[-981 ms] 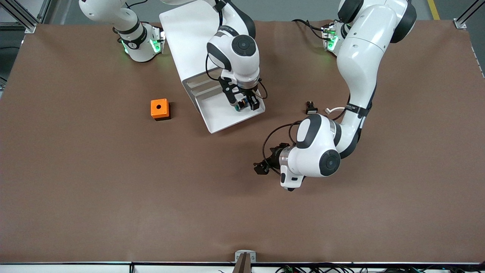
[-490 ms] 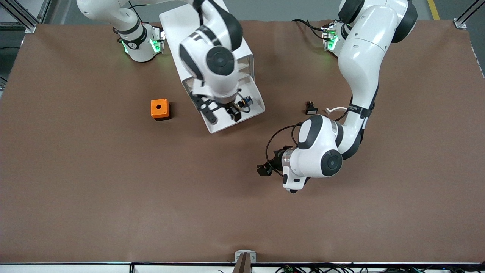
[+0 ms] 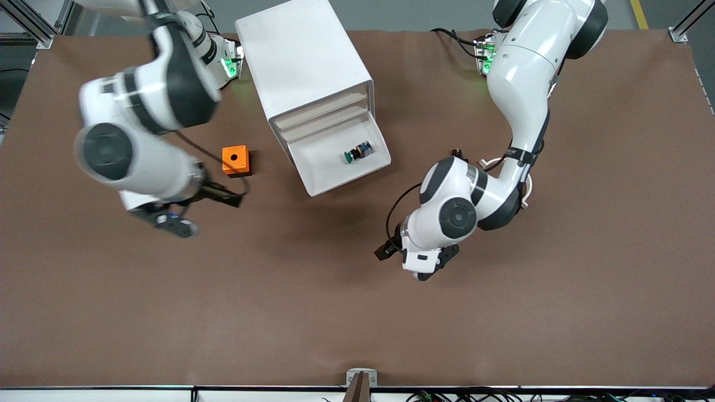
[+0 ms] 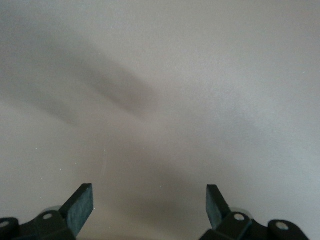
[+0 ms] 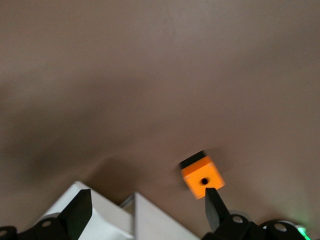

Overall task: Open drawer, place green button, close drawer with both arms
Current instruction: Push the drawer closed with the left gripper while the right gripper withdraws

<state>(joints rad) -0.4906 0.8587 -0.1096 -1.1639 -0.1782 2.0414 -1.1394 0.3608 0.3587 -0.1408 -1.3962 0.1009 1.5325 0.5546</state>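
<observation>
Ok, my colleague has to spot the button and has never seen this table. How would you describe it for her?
Find the white drawer cabinet in the middle; its bottom drawer is pulled open. The button lies inside it, alone: tiny, with a green cap and a black-and-blue body, unlike the orange box on the table beside the cabinet.

You see the green-capped button (image 3: 357, 153) lying on its side in the open drawer (image 3: 329, 173), near its edge toward the left arm.

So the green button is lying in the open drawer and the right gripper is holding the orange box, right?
Not quite. The button does lie in the open drawer, but the front view shows the right gripper open and empty, over bare table beside the orange box, which sits untouched.
</observation>
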